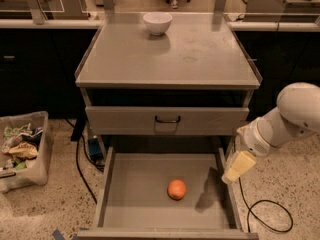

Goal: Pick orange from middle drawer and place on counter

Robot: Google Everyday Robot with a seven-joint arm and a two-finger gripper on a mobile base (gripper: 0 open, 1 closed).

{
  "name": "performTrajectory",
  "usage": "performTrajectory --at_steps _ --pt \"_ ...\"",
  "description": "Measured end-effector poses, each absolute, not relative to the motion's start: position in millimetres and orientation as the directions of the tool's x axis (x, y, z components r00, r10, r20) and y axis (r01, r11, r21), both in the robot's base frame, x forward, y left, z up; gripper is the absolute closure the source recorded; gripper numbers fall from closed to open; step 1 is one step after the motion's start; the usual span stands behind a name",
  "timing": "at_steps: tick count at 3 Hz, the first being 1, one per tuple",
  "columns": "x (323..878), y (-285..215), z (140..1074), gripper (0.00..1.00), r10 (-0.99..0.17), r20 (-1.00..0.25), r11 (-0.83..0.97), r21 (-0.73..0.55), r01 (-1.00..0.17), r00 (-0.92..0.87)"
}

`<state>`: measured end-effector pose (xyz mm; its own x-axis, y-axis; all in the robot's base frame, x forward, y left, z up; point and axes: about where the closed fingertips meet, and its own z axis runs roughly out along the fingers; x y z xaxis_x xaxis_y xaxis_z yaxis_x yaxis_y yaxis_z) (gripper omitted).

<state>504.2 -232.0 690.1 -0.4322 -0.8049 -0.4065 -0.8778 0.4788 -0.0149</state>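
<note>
The orange lies on the flat floor of the pulled-out middle drawer, right of its centre. The counter is the grey cabinet top above, with raised side rims. My gripper hangs from the white arm at the right, above the drawer's right wall, to the right of the orange and apart from it. Nothing shows in it.
A white bowl stands at the back of the counter. A shut drawer with a black handle sits above the open one. A bin of clutter stands on the floor at left. Black cables lie at right.
</note>
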Motion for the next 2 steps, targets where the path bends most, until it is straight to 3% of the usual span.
performTrajectory --at_steps 2 --pt "514.4 -198.6 622.2 0.00 -0.780 -0.480 0.394 0.121 -0.911 -0.401"
